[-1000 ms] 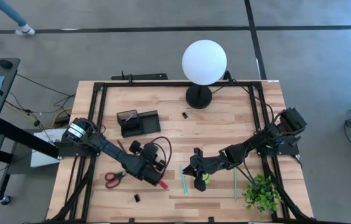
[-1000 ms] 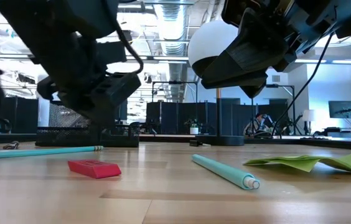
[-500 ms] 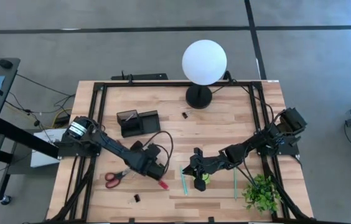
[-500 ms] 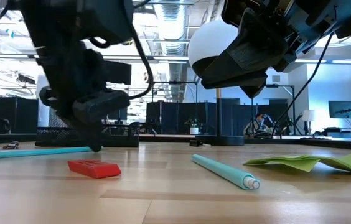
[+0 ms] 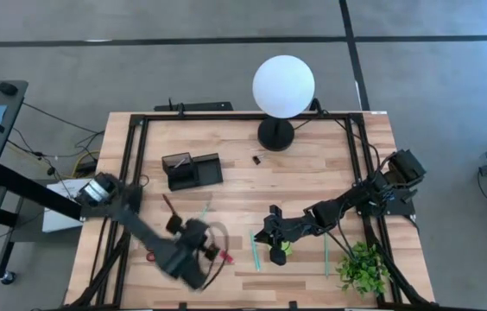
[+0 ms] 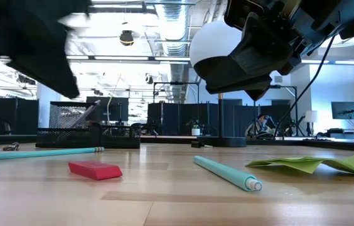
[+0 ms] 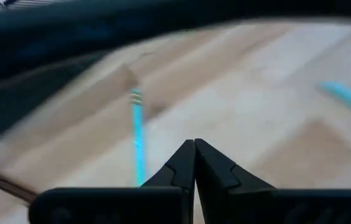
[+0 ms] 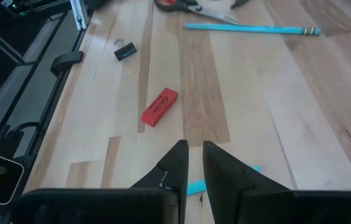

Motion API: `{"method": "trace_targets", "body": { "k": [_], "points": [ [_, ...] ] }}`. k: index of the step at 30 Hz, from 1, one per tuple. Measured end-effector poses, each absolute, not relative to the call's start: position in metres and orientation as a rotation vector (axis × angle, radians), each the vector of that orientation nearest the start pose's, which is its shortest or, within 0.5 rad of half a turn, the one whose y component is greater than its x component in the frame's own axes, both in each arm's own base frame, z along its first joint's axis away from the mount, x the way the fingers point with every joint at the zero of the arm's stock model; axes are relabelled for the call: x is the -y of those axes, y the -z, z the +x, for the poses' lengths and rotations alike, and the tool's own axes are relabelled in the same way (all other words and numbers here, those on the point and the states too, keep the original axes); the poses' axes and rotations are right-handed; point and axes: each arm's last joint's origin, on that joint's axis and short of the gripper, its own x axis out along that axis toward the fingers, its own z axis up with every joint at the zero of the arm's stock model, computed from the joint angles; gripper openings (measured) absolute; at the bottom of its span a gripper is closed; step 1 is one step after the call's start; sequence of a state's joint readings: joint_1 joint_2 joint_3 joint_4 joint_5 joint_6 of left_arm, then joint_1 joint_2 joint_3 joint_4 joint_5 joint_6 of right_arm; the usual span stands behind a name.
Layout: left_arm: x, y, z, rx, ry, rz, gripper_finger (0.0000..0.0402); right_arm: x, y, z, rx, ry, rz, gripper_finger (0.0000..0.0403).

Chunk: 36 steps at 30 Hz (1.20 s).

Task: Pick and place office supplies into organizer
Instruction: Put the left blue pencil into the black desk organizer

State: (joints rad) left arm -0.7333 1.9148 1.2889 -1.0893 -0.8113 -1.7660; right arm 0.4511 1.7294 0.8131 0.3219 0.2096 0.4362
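My left tool (image 7: 194,163) is pinched together, empty, well above the table, some way off from the red eraser (image 5: 224,257). My right tool (image 8: 191,163), slightly apart and empty, hovers over the teal pen (image 5: 255,250).

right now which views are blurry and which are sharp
High view: left arm smeared by motion. Left wrist view: streaked throughout, teal pencil soft, only the left end effector crisp. Low view: dark blur upper left. Right wrist view: sharp, red eraser clear.
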Motion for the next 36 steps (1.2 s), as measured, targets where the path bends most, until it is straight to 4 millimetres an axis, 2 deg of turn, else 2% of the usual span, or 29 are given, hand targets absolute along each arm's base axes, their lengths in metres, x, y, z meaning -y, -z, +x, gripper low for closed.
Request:
{"method": "trace_targets", "body": {
  "k": [2, 6, 9, 13, 18, 20, 23, 27, 33, 36],
  "points": [
    [0.22, -0.166, 0.248, -0.616, -0.874, -0.383, 0.0, -0.142, -0.153, 0.307, -0.601, -0.107, 0.229, 0.0043],
    [0.237, -0.158, 0.225, -0.643, -0.84, -0.356, 0.0, -0.142, -0.153, 0.307, -0.594, -0.109, 0.232, 0.0043],
    [0.247, -0.154, 0.215, -0.596, -0.811, -0.348, 0.0, -0.142, -0.153, 0.307, -0.594, -0.109, 0.232, 0.0043],
    [0.254, -0.151, 0.211, -0.535, -0.804, -0.417, 0.0, -0.142, -0.153, 0.307, -0.591, -0.11, 0.233, 0.0043],
    [0.262, -0.124, 0.205, -0.63, -0.868, -0.459, 0.0, -0.142, -0.153, 0.307, -0.593, -0.115, 0.207, 0.0043],
    [0.264, -0.112, 0.203, -0.62, -0.9, -0.463, 0.0, -0.142, -0.153, 0.307, -0.592, -0.121, 0.189, 0.0043],
    [0.264, -0.103, 0.199, -0.585, -0.929, -0.464, 0.0, -0.142, -0.152, 0.307, -0.599, -0.12, 0.186, 0.0043],
    [0.267, -0.106, 0.192, -0.584, -0.921, -0.425, 0.0, -0.142, -0.152, 0.307, -0.599, -0.12, 0.185, 0.0043],
    [0.267, -0.14, 0.175, -0.596, -0.919, -0.299, 0.0, -0.139, -0.152, 0.308, -0.597, -0.114, 0.18, 0.0043],
    [0.268, -0.149, 0.167, -0.564, -0.882, -0.269, 0.0, -0.139, -0.153, 0.308, -0.594, -0.114, 0.182, 0.0043]
  ]
}}
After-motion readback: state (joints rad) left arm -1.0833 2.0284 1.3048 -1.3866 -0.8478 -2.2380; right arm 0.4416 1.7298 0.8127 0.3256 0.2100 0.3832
